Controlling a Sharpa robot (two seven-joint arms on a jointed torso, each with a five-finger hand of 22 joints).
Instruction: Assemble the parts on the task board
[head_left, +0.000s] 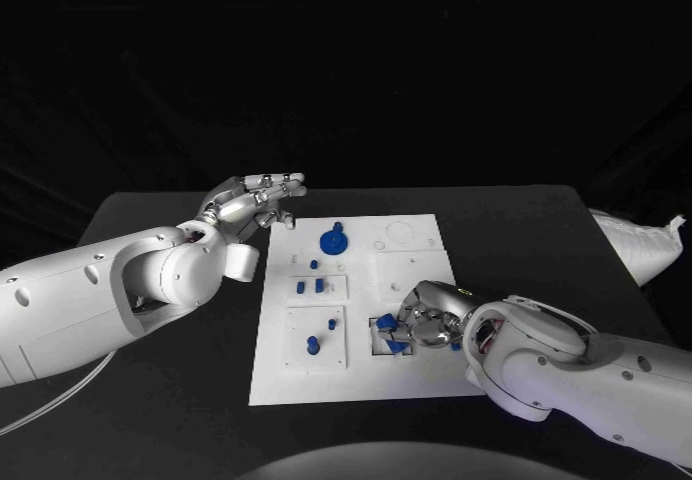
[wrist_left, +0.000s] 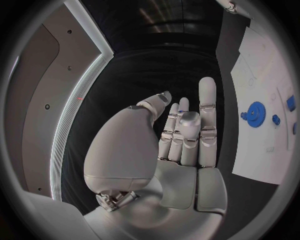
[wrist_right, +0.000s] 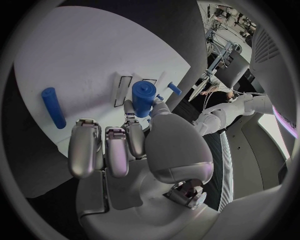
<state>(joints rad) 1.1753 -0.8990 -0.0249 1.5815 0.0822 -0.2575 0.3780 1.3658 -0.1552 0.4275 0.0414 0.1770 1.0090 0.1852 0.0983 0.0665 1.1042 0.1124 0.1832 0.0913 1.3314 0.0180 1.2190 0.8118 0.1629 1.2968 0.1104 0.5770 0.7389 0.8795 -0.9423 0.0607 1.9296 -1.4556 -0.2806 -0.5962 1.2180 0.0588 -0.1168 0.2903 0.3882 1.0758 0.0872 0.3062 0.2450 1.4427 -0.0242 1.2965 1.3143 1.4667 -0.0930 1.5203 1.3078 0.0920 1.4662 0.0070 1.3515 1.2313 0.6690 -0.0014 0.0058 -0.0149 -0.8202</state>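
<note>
— Black tabletop (head_left: 173, 400) under us, black all round; what lies nearest?

— Our right hand (head_left: 427, 322) is low over the near right part of the white task board (head_left: 281, 375), with one blue piece at its fingertips. From the right wrist we see a blue cylinder (wrist_right: 144, 98) upright between its thumb and fingers (wrist_right: 115, 150), so we judge it held, the other fingers loosely curled. A blue rod (wrist_right: 53, 107) lies flat on the board beside it.

— And further out?

— A blue peg (head_left: 313, 345) stands in the near left panel, small blue pegs (head_left: 310, 287) in the middle one, and a blue gear (head_left: 332, 241) sits in the far left panel. Our left hand (head_left: 257, 203) hangs at the board's far left corner, index finger straight, middle finger bent in, holding nothing.

— How far along are we?

— Partway, we judge: the gear and several pegs look seated, while the far right outlines stand bare and the blue cylinder is still in our right hand.

— Anything else out there?

— A pale bag (head_left: 642, 245) on the tabletop's far right edge.
</note>
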